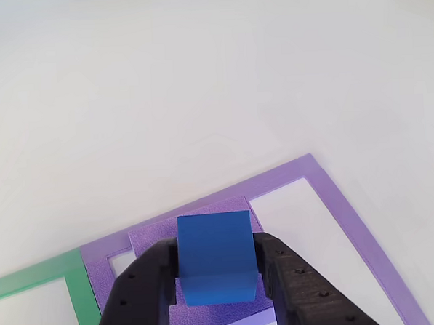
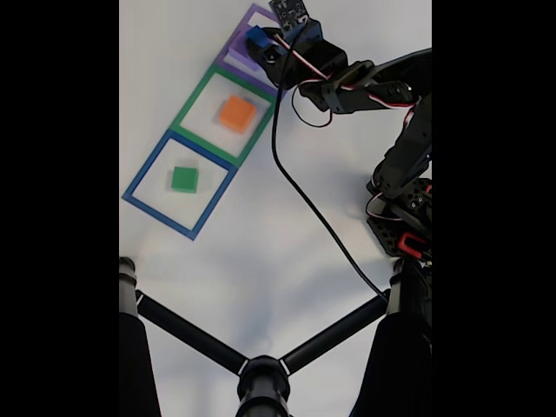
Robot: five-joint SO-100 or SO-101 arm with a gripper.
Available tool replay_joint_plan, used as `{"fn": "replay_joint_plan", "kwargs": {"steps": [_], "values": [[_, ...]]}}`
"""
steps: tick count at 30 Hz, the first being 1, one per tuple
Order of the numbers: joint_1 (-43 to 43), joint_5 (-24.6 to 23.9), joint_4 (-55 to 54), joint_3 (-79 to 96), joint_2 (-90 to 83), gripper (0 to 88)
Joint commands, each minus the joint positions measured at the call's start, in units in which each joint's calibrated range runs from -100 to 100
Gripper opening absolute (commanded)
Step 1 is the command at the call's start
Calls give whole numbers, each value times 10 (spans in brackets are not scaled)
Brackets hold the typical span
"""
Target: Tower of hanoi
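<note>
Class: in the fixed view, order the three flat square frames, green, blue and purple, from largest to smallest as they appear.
1. Green square frame and blue square frame: near alike, no ranking.
2. Purple square frame: looks smallest, though the arm covers part of it.

The other view rides close behind the pincer (image 1: 217, 268), while the fixed view looks down from high (both share the purple frame (image 1: 351, 214)).

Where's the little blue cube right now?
In the other view, the blue cube sits between the pincer fingers, above the purple block inside the purple frame.
</note>
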Motion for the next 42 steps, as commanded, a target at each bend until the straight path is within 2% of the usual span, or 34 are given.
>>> {"fn": "replay_joint_plan", "kwargs": {"steps": [1, 10, 19, 23, 31, 39, 42], "values": [[-6, 8, -21, -13, -1, 39], [-1, 8, -52, -7, 23, 151], [1, 8, -22, -14, -1, 235], [7, 8, 96, -32, -74, 237], [13, 8, 467, -181, -214, 228], [-26, 8, 767, -289, -329, 7], [-48, 8, 857, -308, -379, 0]]}}
